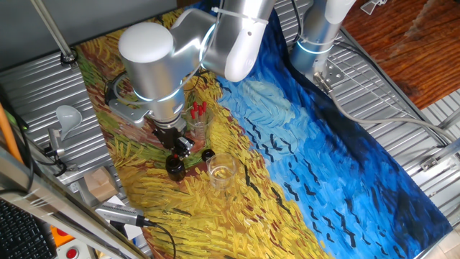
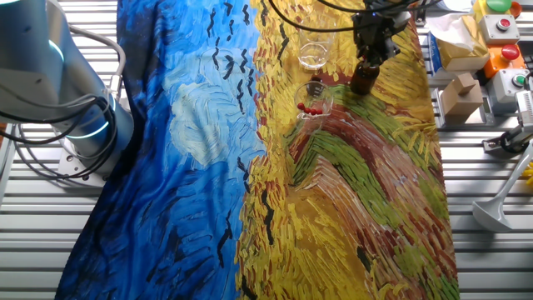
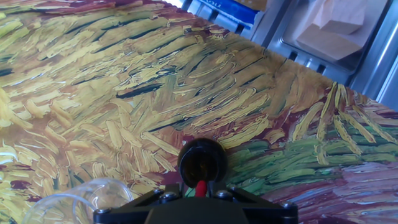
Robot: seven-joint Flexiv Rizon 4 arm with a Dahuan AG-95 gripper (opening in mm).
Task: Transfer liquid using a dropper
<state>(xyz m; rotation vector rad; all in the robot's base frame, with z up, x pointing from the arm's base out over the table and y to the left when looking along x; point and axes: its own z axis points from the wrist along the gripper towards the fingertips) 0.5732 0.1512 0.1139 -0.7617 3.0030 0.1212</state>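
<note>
One fixed view
Gripper (image 1: 177, 147): hangs straight over the dark bottle (image 1: 175, 166), probably with the pipette down its neck; the finger gap is too small to read here.
Spare droppers: red bulbs stand up in a clear glass (image 1: 198, 119) just behind, kept upright for picking.
Empty glass (image 1: 222, 171): just beside the bottle, likely the receiving vessel, with a small black cap (image 1: 208, 154) between them.

The other fixed view
Bottle (image 2: 364, 77): directly beneath the fingers, near the cloth's far edge.
Surface: a painted cloth (image 2: 208, 167), blue and yellow, over a ribbed metal table (image 2: 483, 250).
Room: button boxes (image 2: 504, 33) and small cartons alongside.

Hand view
Dropper (image 3: 201, 188): its red bulb shows between the fingers, clamped it seems, tip down inside the bottle.
Grip: only the bulb is visible, so I judge it held rather than resting.
</note>
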